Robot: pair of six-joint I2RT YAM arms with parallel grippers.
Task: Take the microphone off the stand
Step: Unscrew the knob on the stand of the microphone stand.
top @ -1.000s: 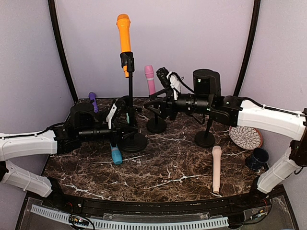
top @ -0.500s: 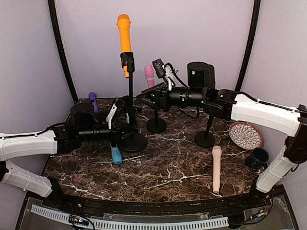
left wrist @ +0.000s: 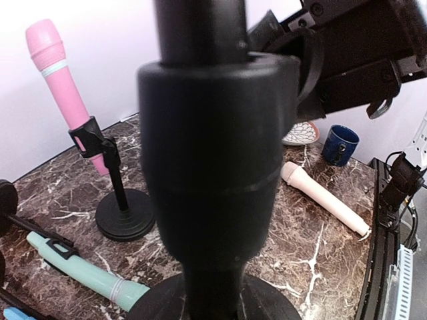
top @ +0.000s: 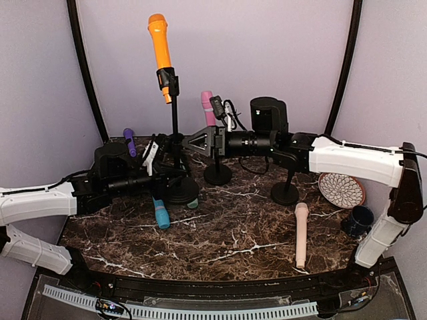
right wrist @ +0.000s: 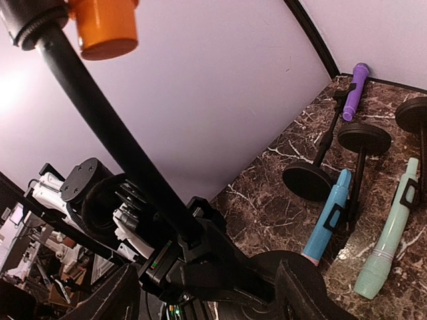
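Marble table (top: pixel 233 233): stand (left wrist: pixel 207 167) fills L wrist cam, hiding L end effector (top: pixel 172 175).

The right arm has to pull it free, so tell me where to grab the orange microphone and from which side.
Grip the orange microphone on its bare shaft between head and clip, coming from the right with jaws across it. It stands nearly upright, leaning slightly left, clipped only near its tail, and the right gripper is open on that side.
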